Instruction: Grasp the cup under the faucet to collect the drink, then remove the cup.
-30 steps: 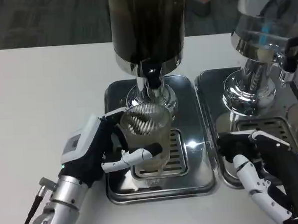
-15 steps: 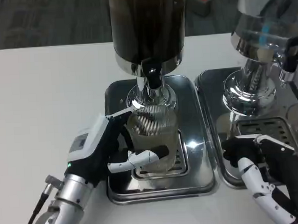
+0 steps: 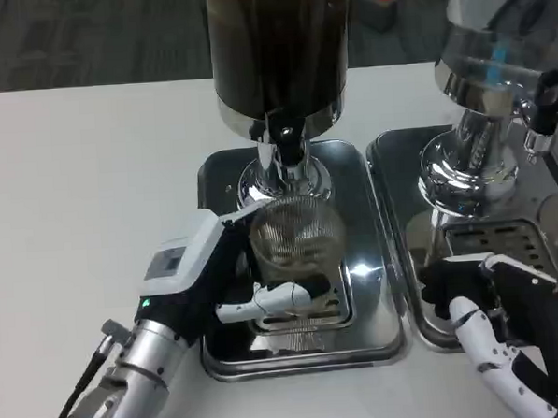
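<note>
White-backed and curled, the right hand (image 3: 496, 324) is seen low at the near right edge, its fingers drawn in on nothing beside a second steel tray (image 3: 393, 250). Farther in, the ribbed clear cup (image 3: 295, 241) is gripped by the left hand (image 3: 218, 287), fingers wrapped round its base, upright on the drip tray (image 3: 365, 331) beneath the dark dispenser's faucet (image 3: 283, 148).

A single head view looks steeply down and forward from close above the white table (image 3: 81, 182), facing the dark dispenser (image 3: 277, 50) and its steel drip tray (image 3: 368, 307), with carpeted floor (image 3: 83, 37) beyond.
</note>
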Controlling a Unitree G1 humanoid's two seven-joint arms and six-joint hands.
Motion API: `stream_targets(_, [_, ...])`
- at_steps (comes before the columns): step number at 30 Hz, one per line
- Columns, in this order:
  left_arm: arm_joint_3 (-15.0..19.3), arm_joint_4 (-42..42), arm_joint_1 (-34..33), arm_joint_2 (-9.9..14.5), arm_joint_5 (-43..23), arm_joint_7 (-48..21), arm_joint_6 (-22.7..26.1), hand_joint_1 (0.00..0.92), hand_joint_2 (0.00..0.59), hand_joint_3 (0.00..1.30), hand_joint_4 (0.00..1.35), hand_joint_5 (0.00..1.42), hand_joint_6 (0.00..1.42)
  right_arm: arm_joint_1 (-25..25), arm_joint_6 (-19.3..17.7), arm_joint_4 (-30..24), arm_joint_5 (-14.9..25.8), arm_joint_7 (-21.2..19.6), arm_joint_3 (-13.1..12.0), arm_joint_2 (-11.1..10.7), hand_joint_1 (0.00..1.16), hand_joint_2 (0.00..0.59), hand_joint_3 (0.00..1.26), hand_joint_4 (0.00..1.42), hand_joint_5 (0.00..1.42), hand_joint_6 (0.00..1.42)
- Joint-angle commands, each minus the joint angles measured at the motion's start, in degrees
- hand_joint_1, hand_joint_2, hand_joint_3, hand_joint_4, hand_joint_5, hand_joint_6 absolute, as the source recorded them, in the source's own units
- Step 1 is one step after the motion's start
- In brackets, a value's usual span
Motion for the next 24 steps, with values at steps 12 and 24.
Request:
stream_targets(12, [-0.4, -3.7, 1.3, 2.1, 2.3, 2.9, 2.7, 0.082, 0.022, 0.21, 0.39, 0.61, 0.93, -0.4, -0.2, 0.4, 0.5, -0.5, 0.0, 0.4, 0.37, 0.479, 0.57, 0.55, 0.57, 0.74])
stream_targets(24, [0.8, -7.4, 3.0, 3.9, 1.2, 3.1, 1.5, 0.09, 0.028, 0.21, 0.38, 0.6, 0.89, -1.6, -0.6, 2.0, 1.2, -0.8, 0.1, 0.7, 0.37, 0.479, 0.57, 0.55, 0.59, 0.77])
